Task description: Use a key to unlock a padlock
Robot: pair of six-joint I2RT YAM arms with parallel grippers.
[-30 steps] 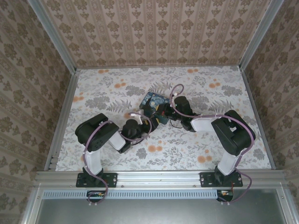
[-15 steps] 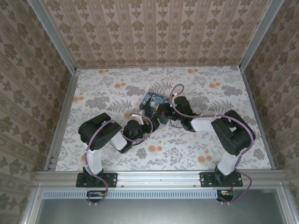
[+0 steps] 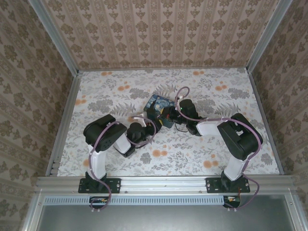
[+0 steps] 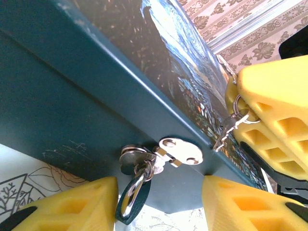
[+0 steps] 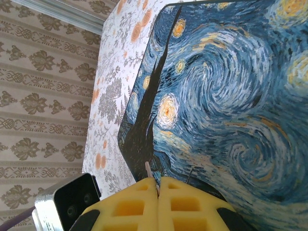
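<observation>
- The left arm (image 3: 101,134) has its elbow a little more to the right than one second ago, so it stands closer to the box.
- The left gripper (image 3: 152,125) is now at the near-left side of the painted box (image 3: 160,104). One second ago it was slightly further back from the box.
- In the left wrist view the left gripper (image 4: 161,195) is open. Its two yellow fingers (image 4: 67,207) stand apart, one on each side of the padlock, and they hold nothing.
- The padlock (image 4: 129,199) hangs from the metal hasp (image 4: 180,151) on the dark-blue side wall of the box. It is between the left fingers and just beside the left one; I cannot tell if it touches this finger.
- The box is at the same place as before, in the middle of the flowered table (image 3: 216,154).
- The key (image 4: 224,132) is to the right of the hasp, at the edge of the painted lid, and apart from the padlock. It hangs from a small ring that the right gripper pinches.
- The right gripper (image 4: 240,109) is fully closed on the key. In its own view its fingers (image 5: 130,207) are pressed together over the lid, and a thin bit of metal comes out between the tips.
- The right arm (image 3: 238,135) shows no visible change from one second ago.
</observation>
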